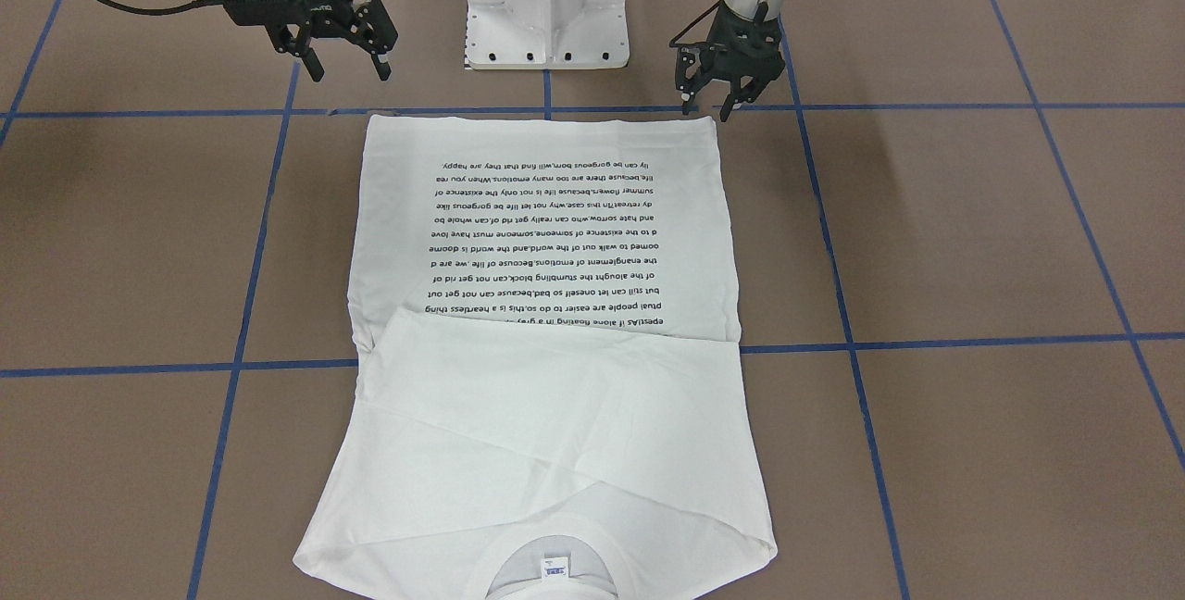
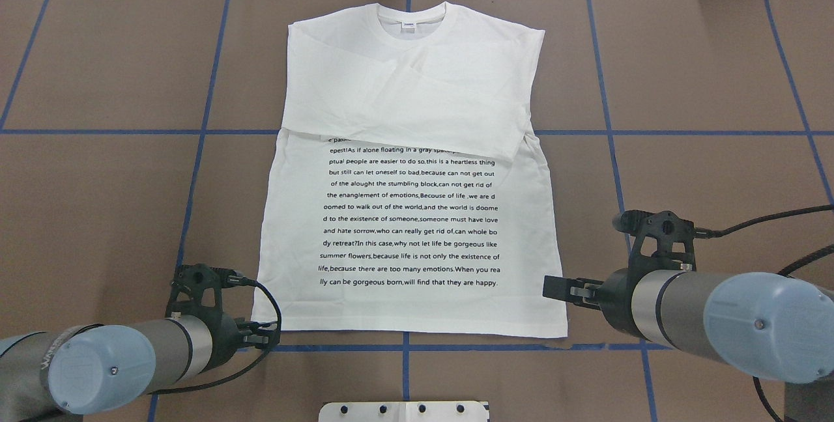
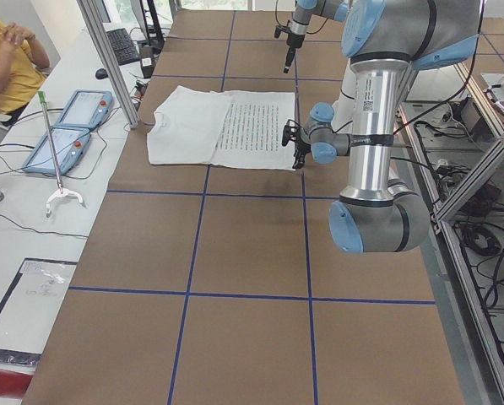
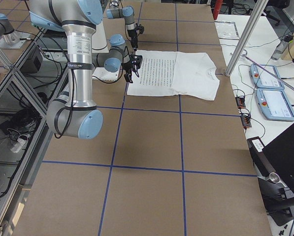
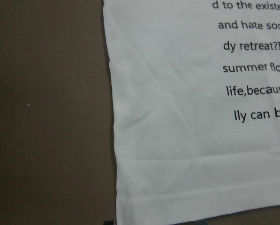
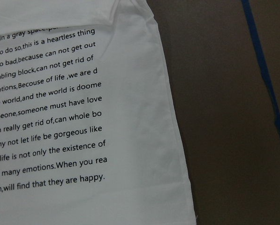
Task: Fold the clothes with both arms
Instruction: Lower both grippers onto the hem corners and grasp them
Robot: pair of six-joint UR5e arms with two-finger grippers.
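Brown table (image 1: pixel 972 239) holds the shirt (image 1: pixel 546 396); I see left gripper (image 1: pixel 705 107) and right gripper (image 1: pixel 350 72), jaws spread, near its hem corners.

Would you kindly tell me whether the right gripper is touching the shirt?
Apart. The front-facing view shows bare table between the right gripper, jaws open, and the shirt.

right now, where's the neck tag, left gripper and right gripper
neck tag (image 2: pixel 408 27): overhead view, tag's middle
left gripper (image 1: pixel 705 106): front-facing view, between fingertips
right gripper (image 1: pixel 349 72): front-facing view, between fingertips
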